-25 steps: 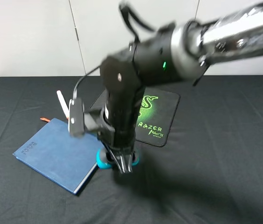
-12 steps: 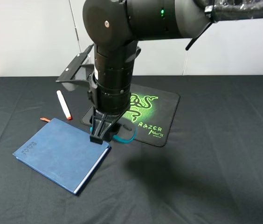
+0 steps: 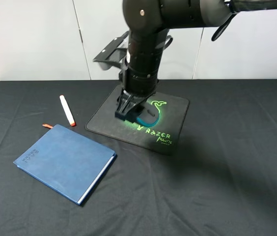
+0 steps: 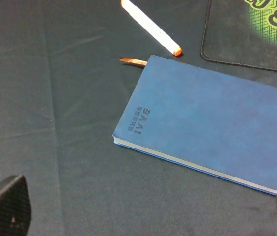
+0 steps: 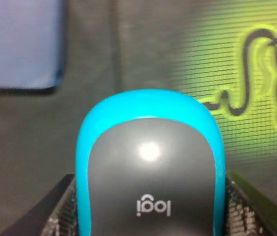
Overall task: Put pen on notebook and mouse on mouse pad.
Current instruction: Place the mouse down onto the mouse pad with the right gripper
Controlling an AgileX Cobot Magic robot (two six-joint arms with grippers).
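Note:
My right gripper [image 3: 137, 116] is shut on the grey and teal mouse [image 3: 147, 118], holding it well above the black mouse pad [image 3: 104, 123]. The mouse does not touch the pad. In the right wrist view the mouse [image 5: 151, 167] sits between the fingers [image 5: 60, 219], with the green logo of the mouse pad [image 5: 256, 98] beyond it. The white pen [image 3: 67, 110] lies on the cloth left of the pad. The blue notebook [image 3: 65, 162] lies nearer, bare on top. My left gripper [image 4: 147, 211] is open off to the side, slanted toward the notebook [image 4: 207, 128] and pen [image 4: 151, 27].
A black cloth [image 3: 227, 187] covers the whole table. The right arm [image 3: 148, 44] reaches in from the upper right, across the pad. The notebook's orange ribbon [image 4: 132, 61] pokes out near the pen's cap end. White wall panels stand behind the table.
My right gripper has carried the mouse from beside the notebook's right corner, back and to the right, over the mouse pad. Pen and notebook have not moved.

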